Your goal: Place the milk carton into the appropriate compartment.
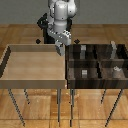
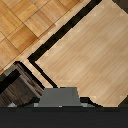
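Note:
My gripper (image 1: 59, 48) hangs raised over the gap between the light wooden tray (image 1: 35, 83) and the dark compartment bin (image 1: 97, 84). In the wrist view a pale grey box with a sloped top, the milk carton (image 2: 60, 96), sits right under the camera between the jaws, so the gripper looks shut on it. In the exterior view the carton is plainly seen below the fingers. Below it the wrist view shows the light tray's floor (image 2: 85, 55) and a corner of the dark bin (image 2: 20, 86).
The dark bin has four compartments. They hold a grey upright box (image 1: 84, 50), a tall grey piece (image 1: 114, 48), a small grey cube (image 1: 85, 73) and a squat rounded grey piece (image 1: 116, 70). Both containers stand on thin legs over a wooden floor (image 2: 20, 25).

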You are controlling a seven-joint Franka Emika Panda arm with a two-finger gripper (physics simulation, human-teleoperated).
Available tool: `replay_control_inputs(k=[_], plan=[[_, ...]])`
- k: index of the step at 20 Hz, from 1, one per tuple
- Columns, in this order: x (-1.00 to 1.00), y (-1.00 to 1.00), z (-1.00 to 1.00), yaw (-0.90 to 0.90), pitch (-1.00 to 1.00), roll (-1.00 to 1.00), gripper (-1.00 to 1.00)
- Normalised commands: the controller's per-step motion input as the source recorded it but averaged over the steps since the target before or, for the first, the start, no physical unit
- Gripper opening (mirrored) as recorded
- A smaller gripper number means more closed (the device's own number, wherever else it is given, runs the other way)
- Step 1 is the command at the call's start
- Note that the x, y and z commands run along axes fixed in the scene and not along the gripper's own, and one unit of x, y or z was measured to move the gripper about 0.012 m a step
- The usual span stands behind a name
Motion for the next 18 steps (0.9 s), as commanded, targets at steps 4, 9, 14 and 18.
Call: replay_control_inputs(k=[4, 9, 14, 18], plan=[[0.00, 1.00, 0.00, 0.00, 0.00, 0.00, -1.00], [0.00, 1.00, 0.00, 0.00, 0.00, 0.00, -1.00], [-0.23, 0.40, 0.00, 0.00, 0.00, 0.00, -1.00], [-1.00, 0.00, 0.00, 0.00, 0.00, 0.00, -1.00]])
